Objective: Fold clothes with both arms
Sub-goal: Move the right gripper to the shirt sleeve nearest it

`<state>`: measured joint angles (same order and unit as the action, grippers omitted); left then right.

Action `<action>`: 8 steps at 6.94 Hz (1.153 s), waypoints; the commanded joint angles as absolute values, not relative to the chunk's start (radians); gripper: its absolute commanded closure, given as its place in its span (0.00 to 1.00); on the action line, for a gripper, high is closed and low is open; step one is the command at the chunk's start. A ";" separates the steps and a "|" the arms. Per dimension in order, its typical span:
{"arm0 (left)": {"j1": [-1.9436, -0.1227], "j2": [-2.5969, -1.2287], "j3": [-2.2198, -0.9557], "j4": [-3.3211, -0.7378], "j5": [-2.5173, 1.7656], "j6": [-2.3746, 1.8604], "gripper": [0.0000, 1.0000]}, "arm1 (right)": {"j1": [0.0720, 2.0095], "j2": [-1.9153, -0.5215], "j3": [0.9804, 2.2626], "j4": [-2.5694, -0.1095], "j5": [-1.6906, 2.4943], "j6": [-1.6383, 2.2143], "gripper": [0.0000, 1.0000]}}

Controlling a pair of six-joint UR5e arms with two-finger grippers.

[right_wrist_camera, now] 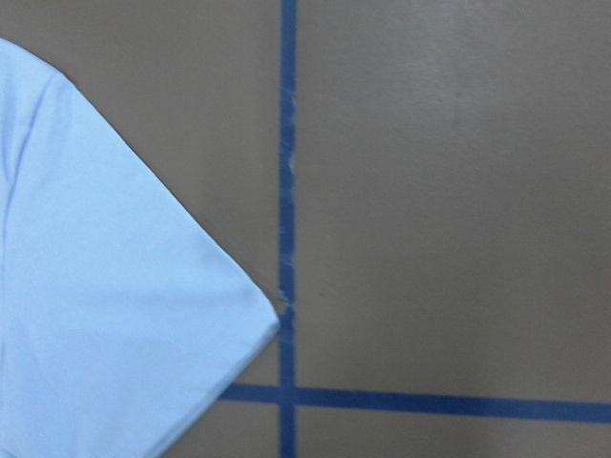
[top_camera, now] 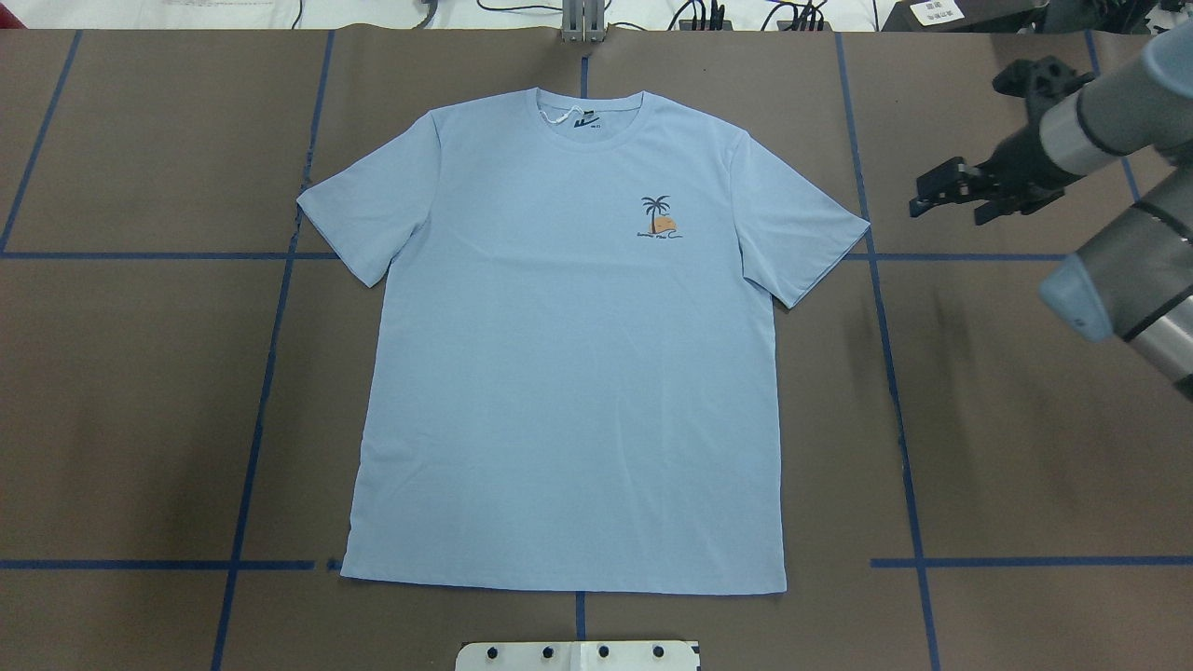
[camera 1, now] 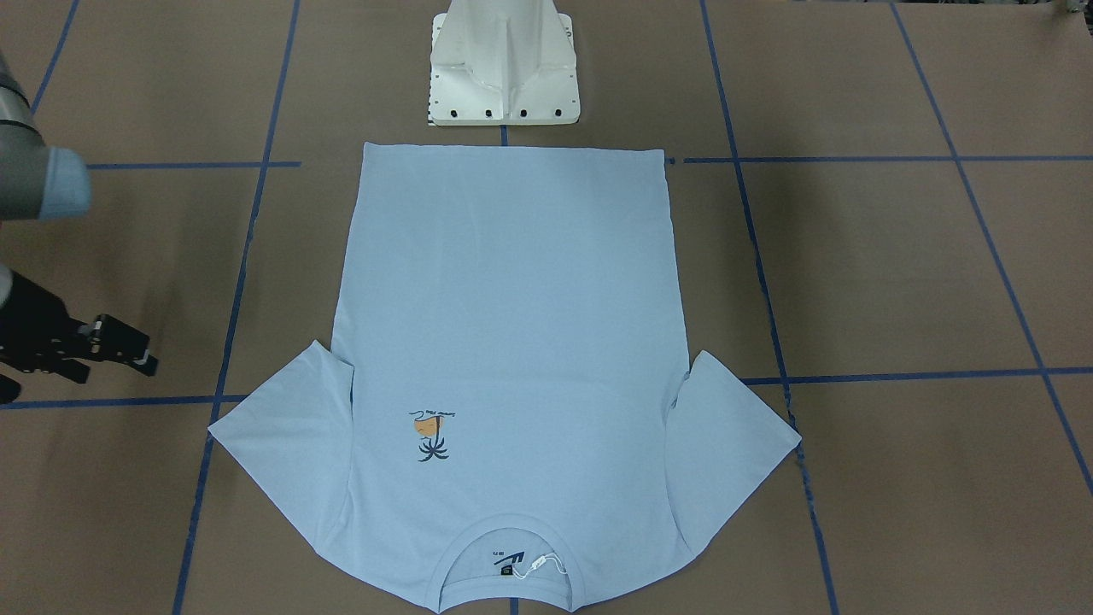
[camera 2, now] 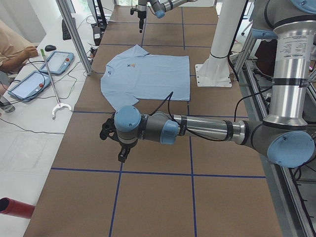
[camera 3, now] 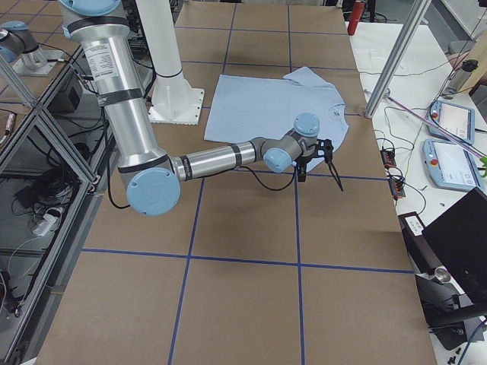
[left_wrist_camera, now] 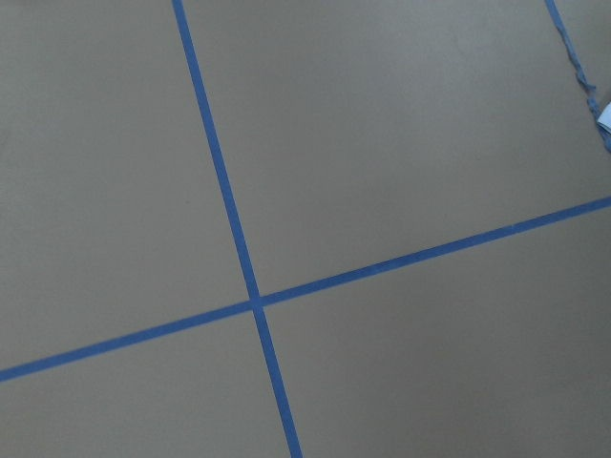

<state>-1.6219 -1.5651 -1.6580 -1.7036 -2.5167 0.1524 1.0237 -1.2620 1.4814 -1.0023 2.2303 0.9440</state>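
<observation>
The light blue T-shirt (top_camera: 559, 373) lies flat and face up, its collar away from the robot's base; it also shows in the front-facing view (camera 1: 512, 299). My right gripper (top_camera: 960, 200) hangs above bare table just outside the shirt's sleeve, its jaws apart and empty; it also shows in the front-facing view (camera 1: 111, 350). The right wrist view shows that sleeve's tip (right_wrist_camera: 124, 315). My left gripper (camera 2: 121, 154) shows only in the exterior left view, over bare table well clear of the shirt; I cannot tell if it is open.
The white pedestal base (camera 1: 504, 68) stands just behind the shirt's hem. Blue tape lines (left_wrist_camera: 253, 301) grid the brown table. An aluminium post (camera 2: 74, 34), tablets (camera 2: 54, 61) and an operator's arm (camera 2: 15, 49) are beyond the far edge.
</observation>
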 commanded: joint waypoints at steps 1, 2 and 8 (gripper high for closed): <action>-1.621 -1.525 -1.657 -1.801 -2.539 0.149 0.00 | 0.907 -1.216 1.430 -0.855 2.079 1.178 0.01; -1.621 -1.525 -1.657 -1.802 -2.581 0.149 0.00 | 0.905 -1.212 1.401 -0.853 2.053 1.180 0.01; -1.623 -1.523 -1.658 -1.802 -2.617 0.150 0.00 | 0.894 -1.166 1.295 -0.856 2.003 1.192 0.33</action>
